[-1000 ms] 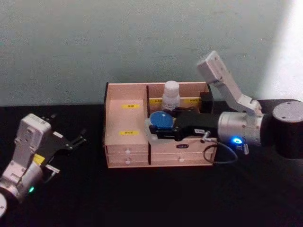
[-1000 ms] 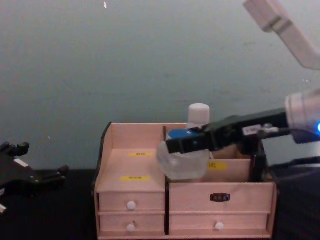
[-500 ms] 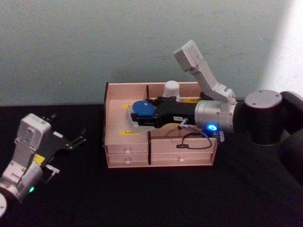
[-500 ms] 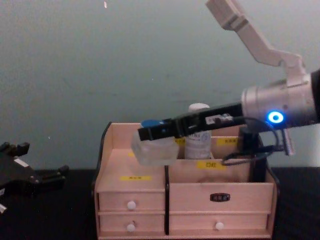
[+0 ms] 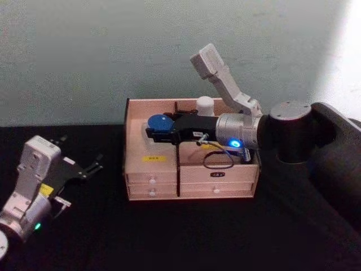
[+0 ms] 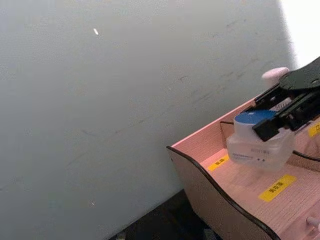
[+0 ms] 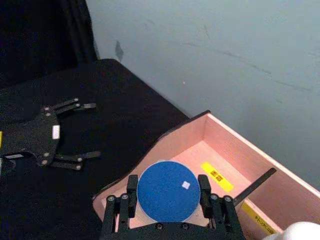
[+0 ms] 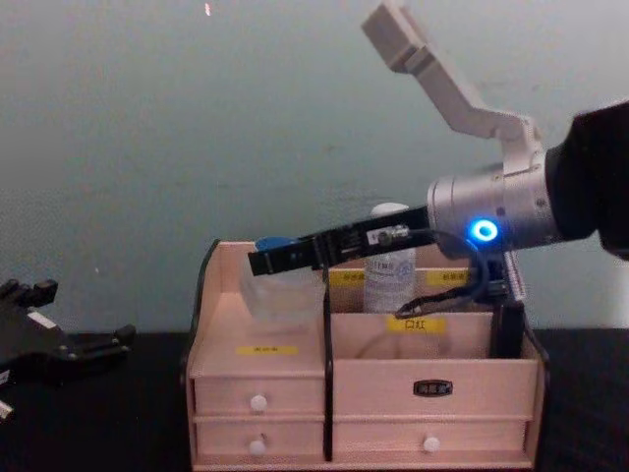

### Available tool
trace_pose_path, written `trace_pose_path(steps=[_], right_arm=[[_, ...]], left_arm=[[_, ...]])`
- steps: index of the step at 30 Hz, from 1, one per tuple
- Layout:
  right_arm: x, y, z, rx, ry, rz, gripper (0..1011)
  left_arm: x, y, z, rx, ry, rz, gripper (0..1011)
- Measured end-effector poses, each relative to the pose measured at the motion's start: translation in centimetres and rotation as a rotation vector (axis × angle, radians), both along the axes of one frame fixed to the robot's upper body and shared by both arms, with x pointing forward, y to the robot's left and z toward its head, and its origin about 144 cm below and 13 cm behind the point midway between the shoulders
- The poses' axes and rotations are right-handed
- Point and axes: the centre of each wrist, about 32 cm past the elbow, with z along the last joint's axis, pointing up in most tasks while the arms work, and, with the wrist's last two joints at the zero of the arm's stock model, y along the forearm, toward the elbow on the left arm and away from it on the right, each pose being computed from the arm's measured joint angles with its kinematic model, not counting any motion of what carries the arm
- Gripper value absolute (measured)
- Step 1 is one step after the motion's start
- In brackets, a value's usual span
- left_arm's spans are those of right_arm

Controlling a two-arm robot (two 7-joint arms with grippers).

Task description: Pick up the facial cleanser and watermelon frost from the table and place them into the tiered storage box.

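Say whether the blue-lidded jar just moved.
Yes. In the right gripper, the jar went left and back, from the box's right half to over its rear-left tier.

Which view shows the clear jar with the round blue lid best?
Left wrist view: the clear jar with the round blue lid shows side-on, lid, body and print, held by the right gripper. Right wrist and head views show mainly its lid; chest view shows a pale body. Left gripper idles, far left.
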Motion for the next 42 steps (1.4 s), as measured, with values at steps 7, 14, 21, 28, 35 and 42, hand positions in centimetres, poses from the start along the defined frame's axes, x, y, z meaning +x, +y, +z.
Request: trace_pose_path(steps=[7,14,21,28,35,42], right_arm=[[0.7,0.4,-0.6,-0.011,0.02,-0.014,722],[0.9,0.7,-1.1,-0.019,0.032,-0.01,722],[0.9,0.8,-1.2,-0.03,0.026,-0.012,722],[0.9,0.8,-1.2,-0.029,0.027,-0.011,722],[0.9,0.8,-1.2,-0.027,0.028,-0.011,772],[0.9,0.8,-1.2,-0.027,0.029,-0.011,991]], left_arm=[[0.0,0.0,0.0,0.0,0.0,0.0,1001],[0.0,0.0,0.0,0.0,0.0,0.0,1001],[0.0,0.0,0.0,0.0,0.0,0.0,1001],[0.0,0.0,0.0,0.0,0.0,0.0,1001],[0.0,0.0,0.0,0.0,0.0,0.0,1001],[0.0,0.0,0.0,0.0,0.0,0.0,1002]])
